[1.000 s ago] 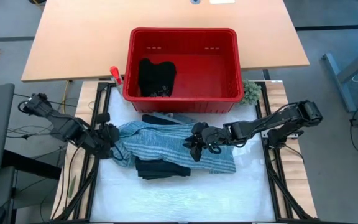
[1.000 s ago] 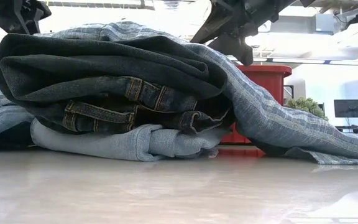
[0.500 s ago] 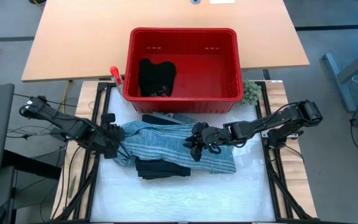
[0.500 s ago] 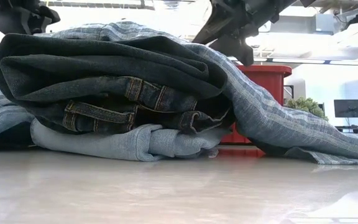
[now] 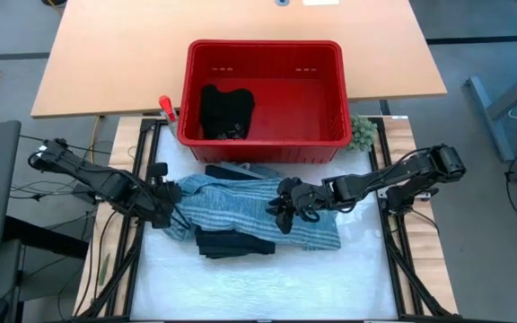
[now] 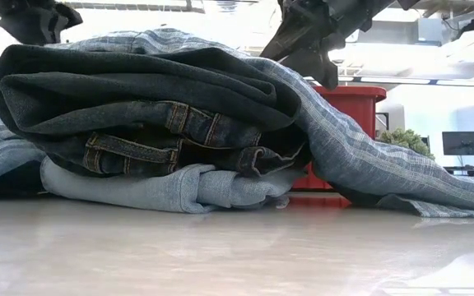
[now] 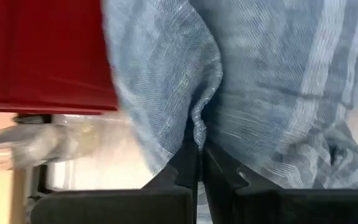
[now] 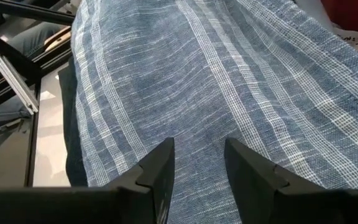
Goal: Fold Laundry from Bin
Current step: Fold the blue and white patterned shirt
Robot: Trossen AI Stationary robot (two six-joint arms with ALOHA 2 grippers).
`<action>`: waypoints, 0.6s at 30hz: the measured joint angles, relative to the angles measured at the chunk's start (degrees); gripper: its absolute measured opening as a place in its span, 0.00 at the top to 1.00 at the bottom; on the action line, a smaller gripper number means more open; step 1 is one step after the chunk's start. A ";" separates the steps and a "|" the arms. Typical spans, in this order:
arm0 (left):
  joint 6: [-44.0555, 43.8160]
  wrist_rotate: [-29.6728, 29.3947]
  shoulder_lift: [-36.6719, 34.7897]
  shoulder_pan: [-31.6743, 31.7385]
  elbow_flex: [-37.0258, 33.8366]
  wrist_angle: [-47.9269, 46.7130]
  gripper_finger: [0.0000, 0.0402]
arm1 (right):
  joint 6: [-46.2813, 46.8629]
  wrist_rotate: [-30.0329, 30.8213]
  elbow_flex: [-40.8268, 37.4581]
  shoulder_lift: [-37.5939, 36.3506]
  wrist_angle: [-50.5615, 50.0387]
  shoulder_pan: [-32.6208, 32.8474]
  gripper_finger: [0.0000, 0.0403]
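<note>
In front of the red bin (image 5: 263,90), the left gripper (image 7: 196,163) has just pinched shut on the striped shirt's (image 5: 258,208) edge, securing a hold for spreading, while the right gripper (image 5: 287,208) hovers parted above it.

The bin (image 5: 263,54) is red. A black garment (image 5: 226,110) lies in it. The striped garment (image 5: 240,203) is blue with thin white lines. The folded jeans (image 6: 146,107) are dark blue with yellow-brown stitching.

2 black jointed arms (image 5: 97,179) trail thin dark cables; each end effector (image 8: 194,163) has 2 angular fingers.
</note>
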 joint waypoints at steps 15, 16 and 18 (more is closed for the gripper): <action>-3.64 19.49 3.58 2.38 10.21 7.45 1.00 | 3.17 -9.39 -0.11 -3.79 -13.83 0.07 0.59; -3.68 19.67 4.64 2.38 10.21 7.52 1.00 | 4.42 -9.55 -0.09 -5.06 -15.30 0.42 0.59; -3.77 19.69 7.11 2.39 10.21 8.09 1.00 | 7.05 -9.44 -0.07 -7.48 -19.94 1.06 0.59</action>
